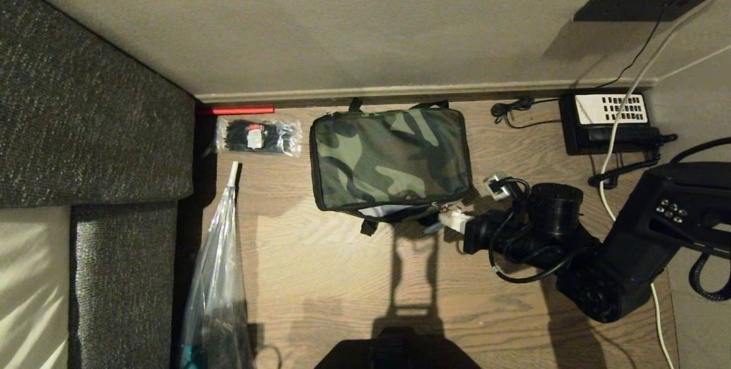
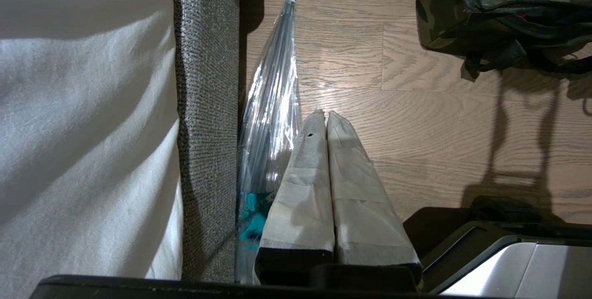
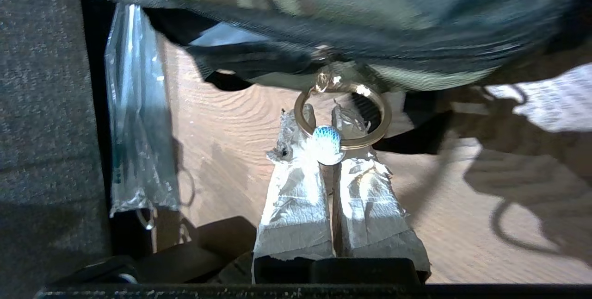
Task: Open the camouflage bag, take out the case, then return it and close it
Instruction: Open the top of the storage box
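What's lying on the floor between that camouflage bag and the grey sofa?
In the head view, a small clear packet of black items and a folded clear umbrella lie between the camouflage bag and the sofa.

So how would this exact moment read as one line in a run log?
right gripper: shut on zipper pull ring | camouflage bag: on floor, partly unzipped | left gripper: shut, parked beside sofa

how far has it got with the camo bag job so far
Early on. Done: the zip along the camouflage bag's near edge looks partly open, light lining showing. In hand: the right gripper is shut on the gold zipper ring at the bag's near right corner. Left: finish unzipping, take the case out (not visible), return it, close up. The left gripper sits shut over the floor.
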Available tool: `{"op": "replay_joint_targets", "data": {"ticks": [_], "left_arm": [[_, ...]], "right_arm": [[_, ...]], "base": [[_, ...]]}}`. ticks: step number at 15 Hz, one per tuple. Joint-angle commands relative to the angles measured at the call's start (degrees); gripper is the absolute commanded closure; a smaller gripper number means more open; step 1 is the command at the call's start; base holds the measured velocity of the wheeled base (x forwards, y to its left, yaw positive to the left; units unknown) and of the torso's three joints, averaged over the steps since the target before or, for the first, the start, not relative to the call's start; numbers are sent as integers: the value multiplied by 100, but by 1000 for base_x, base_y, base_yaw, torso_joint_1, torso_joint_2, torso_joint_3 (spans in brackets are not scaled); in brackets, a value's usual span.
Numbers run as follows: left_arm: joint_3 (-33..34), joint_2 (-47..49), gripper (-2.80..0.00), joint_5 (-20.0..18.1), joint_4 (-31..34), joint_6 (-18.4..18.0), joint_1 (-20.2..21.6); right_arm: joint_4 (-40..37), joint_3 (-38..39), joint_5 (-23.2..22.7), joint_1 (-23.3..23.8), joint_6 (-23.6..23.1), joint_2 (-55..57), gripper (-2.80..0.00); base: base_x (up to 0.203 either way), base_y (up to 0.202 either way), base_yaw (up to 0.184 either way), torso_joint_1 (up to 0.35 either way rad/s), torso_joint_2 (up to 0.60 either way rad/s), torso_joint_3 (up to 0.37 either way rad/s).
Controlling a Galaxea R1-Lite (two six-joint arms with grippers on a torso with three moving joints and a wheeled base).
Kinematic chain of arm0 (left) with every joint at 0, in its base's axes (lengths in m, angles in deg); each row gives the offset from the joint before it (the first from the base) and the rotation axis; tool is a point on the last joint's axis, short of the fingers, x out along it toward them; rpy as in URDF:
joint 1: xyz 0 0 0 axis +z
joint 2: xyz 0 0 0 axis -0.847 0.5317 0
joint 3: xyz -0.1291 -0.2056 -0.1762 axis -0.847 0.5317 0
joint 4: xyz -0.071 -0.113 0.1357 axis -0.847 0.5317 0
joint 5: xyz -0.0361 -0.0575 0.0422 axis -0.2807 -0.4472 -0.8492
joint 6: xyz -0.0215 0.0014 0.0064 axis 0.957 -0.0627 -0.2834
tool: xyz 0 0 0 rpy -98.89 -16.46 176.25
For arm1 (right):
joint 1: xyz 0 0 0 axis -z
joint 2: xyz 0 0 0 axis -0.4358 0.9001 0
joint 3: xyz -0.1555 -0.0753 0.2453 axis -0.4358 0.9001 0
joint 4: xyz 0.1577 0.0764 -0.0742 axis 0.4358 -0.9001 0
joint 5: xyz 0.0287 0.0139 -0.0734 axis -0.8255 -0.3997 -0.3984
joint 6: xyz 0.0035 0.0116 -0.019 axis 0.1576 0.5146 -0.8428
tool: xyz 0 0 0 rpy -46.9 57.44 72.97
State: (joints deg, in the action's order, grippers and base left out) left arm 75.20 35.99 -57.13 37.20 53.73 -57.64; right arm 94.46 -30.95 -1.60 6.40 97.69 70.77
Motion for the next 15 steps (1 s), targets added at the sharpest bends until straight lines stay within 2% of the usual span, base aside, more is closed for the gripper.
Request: {"op": "replay_joint_targets", "data": {"ticks": [1, 15], "left_arm": [[18, -11, 0, 2, 2, 5, 2], [18, -11, 0, 2, 2, 5, 2]], "right_arm": [[45, 35, -13, 105, -11, -18, 0], [107, 432, -39, 558, -58, -260, 0]], "base": [[0, 0, 0, 0, 0, 0], [0, 0, 0, 0, 0, 0]]}}
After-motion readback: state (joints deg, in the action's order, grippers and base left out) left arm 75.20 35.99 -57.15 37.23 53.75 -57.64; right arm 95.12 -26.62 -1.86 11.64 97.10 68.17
